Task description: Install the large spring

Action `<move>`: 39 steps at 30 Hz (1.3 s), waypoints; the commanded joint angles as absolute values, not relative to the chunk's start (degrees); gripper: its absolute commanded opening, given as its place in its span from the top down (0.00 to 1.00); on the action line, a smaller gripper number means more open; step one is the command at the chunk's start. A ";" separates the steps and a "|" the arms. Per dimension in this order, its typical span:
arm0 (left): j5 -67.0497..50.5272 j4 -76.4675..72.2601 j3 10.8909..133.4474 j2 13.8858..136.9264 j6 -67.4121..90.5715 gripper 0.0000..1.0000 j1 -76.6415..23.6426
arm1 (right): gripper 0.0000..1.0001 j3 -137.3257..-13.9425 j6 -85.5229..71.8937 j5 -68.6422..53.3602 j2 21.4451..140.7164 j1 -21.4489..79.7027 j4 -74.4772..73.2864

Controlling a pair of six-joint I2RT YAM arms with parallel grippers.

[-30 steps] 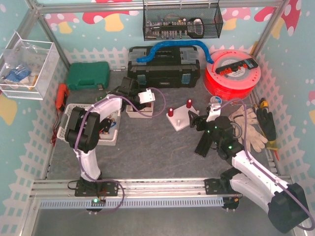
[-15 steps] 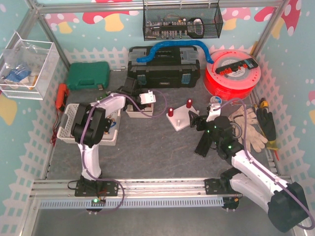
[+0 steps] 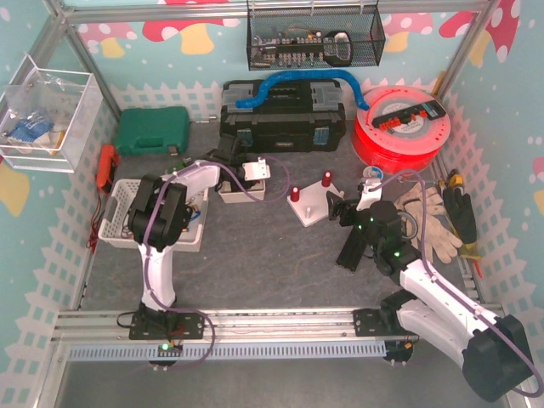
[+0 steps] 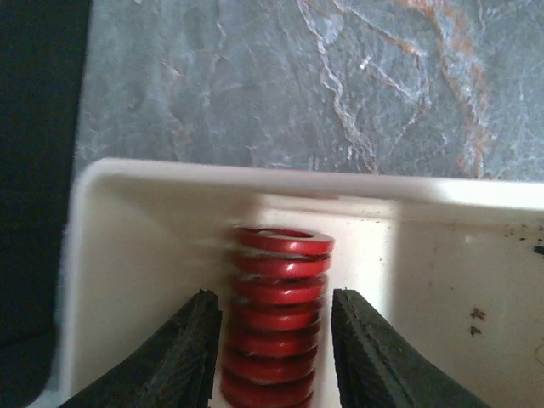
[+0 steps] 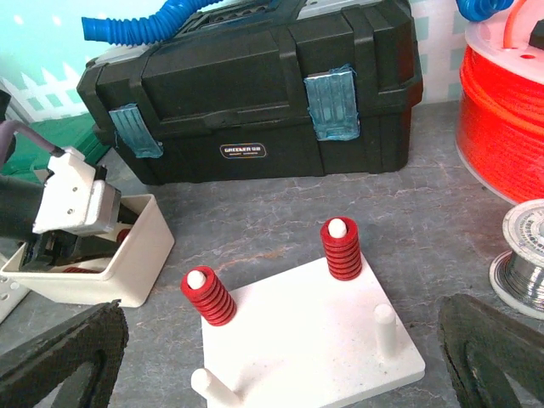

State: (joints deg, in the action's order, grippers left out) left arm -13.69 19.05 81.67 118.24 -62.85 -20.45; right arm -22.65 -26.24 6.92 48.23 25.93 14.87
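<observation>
The left wrist view alone shows the task's piece: the large spring (image 4: 280, 314), red and thick-coiled, sits inside a small white bin (image 4: 144, 255) with its open end toward the bin's far wall, grey marbled table (image 4: 280, 76) beyond. The left gripper (image 4: 274, 340) has its two black fingers down inside the bin, one close on each side of the spring. The gap between them is only about as wide as the coils, and it cannot be told whether they press on it. From the top camera the spring is hidden under the wrist, but the pose is plain: the left arm rises from its base, folds at the elbow over a slotted white basket (image 3: 119, 208), and reaches rightward and away to the bin in front of the black toolbox (image 3: 285, 127). Farther right, the right wrist view gives the white peg board (image 5: 314, 348) closely: two pegs already carry red springs (image 5: 208, 297) and two stand bare (image 5: 385, 327). The right gripper (image 5: 280, 340) is spread wide and holds nothing, hovering just short of the board, its arm angled in from the near right corner.
</observation>
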 commanded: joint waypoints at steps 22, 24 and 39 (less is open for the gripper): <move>-13.75 22.06 80.19 121.77 -63.60 0.86 -21.20 | 0.01 -22.26 -26.19 8.84 48.34 26.19 15.40; -14.25 21.49 80.35 120.17 -63.62 0.90 -20.91 | 0.01 -22.31 -26.19 8.66 48.34 26.19 15.40; -15.97 13.13 75.79 107.15 -61.28 1.00 -20.61 | 0.01 -22.80 -25.71 9.73 46.93 26.19 14.54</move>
State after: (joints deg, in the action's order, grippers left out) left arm -13.96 17.06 78.17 112.09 -62.76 -20.75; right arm -22.65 -26.17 8.43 47.64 25.93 14.79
